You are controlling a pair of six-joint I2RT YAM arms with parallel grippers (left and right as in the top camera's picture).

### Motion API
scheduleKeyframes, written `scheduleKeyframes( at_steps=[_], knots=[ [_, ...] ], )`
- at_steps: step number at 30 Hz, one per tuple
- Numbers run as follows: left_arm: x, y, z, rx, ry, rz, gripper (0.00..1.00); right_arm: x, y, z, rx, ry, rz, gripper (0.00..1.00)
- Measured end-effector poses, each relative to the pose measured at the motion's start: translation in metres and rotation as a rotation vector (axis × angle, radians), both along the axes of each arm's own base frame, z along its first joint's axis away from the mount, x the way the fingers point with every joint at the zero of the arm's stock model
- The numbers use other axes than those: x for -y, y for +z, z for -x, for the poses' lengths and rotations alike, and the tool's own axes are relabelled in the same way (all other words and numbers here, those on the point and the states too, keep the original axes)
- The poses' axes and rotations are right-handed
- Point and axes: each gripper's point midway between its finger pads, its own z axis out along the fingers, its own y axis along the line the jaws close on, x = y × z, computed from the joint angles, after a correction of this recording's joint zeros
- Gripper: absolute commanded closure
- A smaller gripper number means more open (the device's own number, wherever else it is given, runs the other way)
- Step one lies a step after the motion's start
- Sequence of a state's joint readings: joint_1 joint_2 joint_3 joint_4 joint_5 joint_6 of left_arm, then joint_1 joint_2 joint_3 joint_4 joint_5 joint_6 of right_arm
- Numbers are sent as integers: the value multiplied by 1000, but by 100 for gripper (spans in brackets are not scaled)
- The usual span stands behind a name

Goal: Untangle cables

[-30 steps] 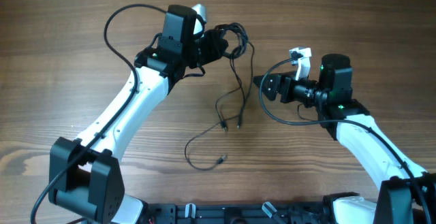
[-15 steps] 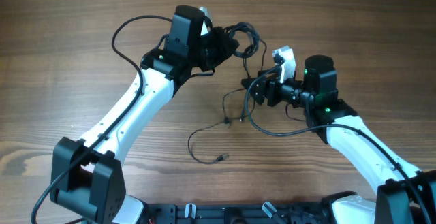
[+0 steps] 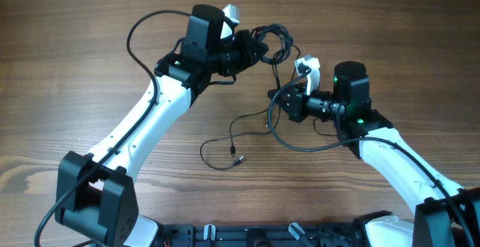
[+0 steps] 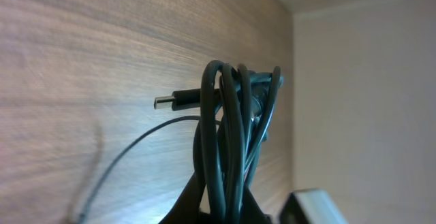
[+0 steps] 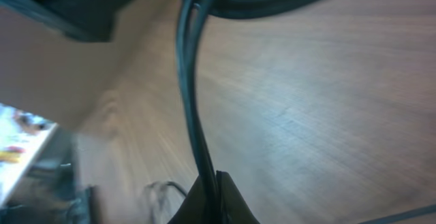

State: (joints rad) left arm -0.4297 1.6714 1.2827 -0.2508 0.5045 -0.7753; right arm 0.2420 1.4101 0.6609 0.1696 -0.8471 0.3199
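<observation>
The cables (image 3: 274, 40) are thin black cords bunched in a coil held above the table, with my left gripper (image 3: 253, 52) shut on the bunch. In the left wrist view the looped cords (image 4: 235, 129) rise from between my left gripper (image 4: 225, 214) and one plug (image 4: 174, 101) sticks out sideways. My right gripper (image 3: 276, 98) sits just below and right of the coil, shut on two strands side by side. Those strands run up from my right gripper (image 5: 212, 200). Loose cord ends (image 3: 225, 143) trail down onto the wood.
The wooden table (image 3: 75, 89) lies under everything. A thicker black robot cable (image 3: 139, 29) arcs beside the left arm, and another (image 3: 300, 146) loops under the right arm. The arm bases (image 3: 94, 202) stand at the near edge.
My right gripper moved left to the hanging cords and went from open to shut on two strands. The left gripper shifted right with the coil. The loose ends slid left on the table.
</observation>
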Motion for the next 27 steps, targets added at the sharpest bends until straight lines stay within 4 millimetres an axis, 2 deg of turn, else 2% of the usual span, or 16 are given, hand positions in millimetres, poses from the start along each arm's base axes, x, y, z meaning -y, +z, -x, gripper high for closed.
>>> scheduleKeyframes(
  at_steps=[4, 10, 16, 21, 27],
  knots=[
    [2, -4, 4, 105, -89, -84, 96, 8, 14, 1, -58, 17, -102, 96],
    [23, -5, 20, 250, -248, -167, 96, 20, 34, -4, -93, 10, -206, 96],
    [43, -7, 39, 351, -378, -221, 96, 26, 23, -11, -212, -87, -205, 96],
    [40, -10, 39, 372, -397, -253, 96, 32, 15, -16, -270, -159, -200, 96],
    [39, -12, 41, 404, -441, -270, 96, 42, 17, -26, -285, -223, -219, 96]
  ],
)
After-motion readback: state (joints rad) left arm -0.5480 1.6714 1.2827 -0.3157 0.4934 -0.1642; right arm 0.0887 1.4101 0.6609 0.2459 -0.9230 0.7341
